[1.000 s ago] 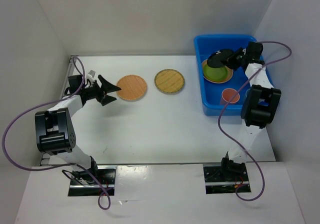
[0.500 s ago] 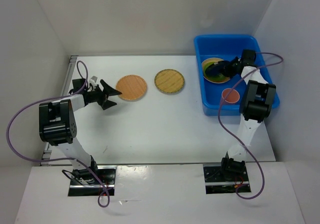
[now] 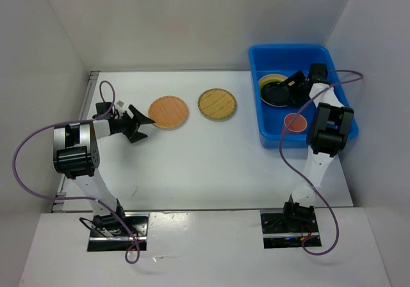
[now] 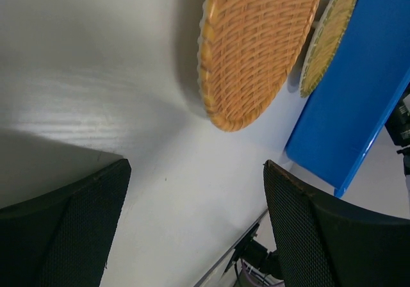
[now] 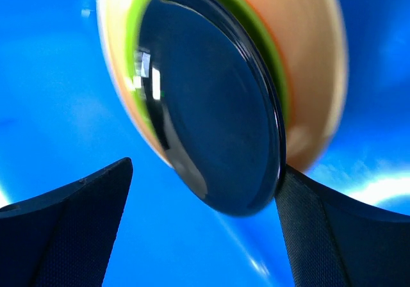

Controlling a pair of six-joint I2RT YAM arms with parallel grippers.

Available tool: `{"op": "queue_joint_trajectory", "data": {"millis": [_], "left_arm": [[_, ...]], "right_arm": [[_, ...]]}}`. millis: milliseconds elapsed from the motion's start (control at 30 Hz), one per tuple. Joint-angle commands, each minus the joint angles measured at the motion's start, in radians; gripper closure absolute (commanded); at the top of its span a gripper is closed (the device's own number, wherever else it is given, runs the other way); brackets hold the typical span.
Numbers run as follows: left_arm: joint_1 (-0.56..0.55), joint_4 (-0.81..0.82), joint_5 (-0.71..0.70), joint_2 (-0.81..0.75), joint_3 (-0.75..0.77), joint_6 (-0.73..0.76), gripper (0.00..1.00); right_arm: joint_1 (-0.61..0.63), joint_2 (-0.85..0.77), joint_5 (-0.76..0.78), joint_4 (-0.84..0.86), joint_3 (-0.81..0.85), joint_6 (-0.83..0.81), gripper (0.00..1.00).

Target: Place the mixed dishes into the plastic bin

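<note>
The blue plastic bin [image 3: 288, 47] stands at the far right. Inside it a black plate [image 3: 275, 93] lies on a lime green plate and a cream plate [image 3: 272, 79]. My right gripper [image 3: 289, 90] is open just right of that stack. In the right wrist view the black plate [image 5: 211, 101] sits between the spread fingers, its rim against the right finger [image 5: 333, 229]. A pinkish cup [image 3: 295, 122] stands in the bin's near part. On the table lie an orange woven plate [image 3: 168, 111] and a bamboo plate [image 3: 216, 104]. My left gripper [image 3: 143, 123] is open, just left of the orange plate [image 4: 256, 50].
White walls close in the table on the left, back and right. The bin's blue outer wall [image 4: 359, 107] shows beyond the bamboo plate [image 4: 330, 37] in the left wrist view. My right arm [image 3: 330, 130] reaches over the bin's near right corner.
My right gripper has opened and let go of the black plate, which now lies flat on the green plate. My left gripper has moved down beside the orange woven plate.
</note>
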Motion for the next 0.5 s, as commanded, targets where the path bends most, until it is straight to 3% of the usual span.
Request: {"op": "queue_joint_trajectory", "data": {"millis": [0, 267, 467], "left_arm": [[-0.014, 0.041, -0.051, 0.030, 0.071, -0.010, 0.09], [-0.057, 0.133, -0.117, 0.109, 0.107, -0.112, 0.13], [-0.077, 0.154, -0.163, 0.174, 0.147, -0.131, 0.18]], "right_arm": [[0.008, -0.093, 0.072, -0.110, 0.039, -0.001, 0.07], [0.054, -0.245, 0.285, -0.183, -0.059, -0.029, 0.05], [0.123, -0.286, 0.457, -0.330, -0.015, -0.061, 0.01]]}}
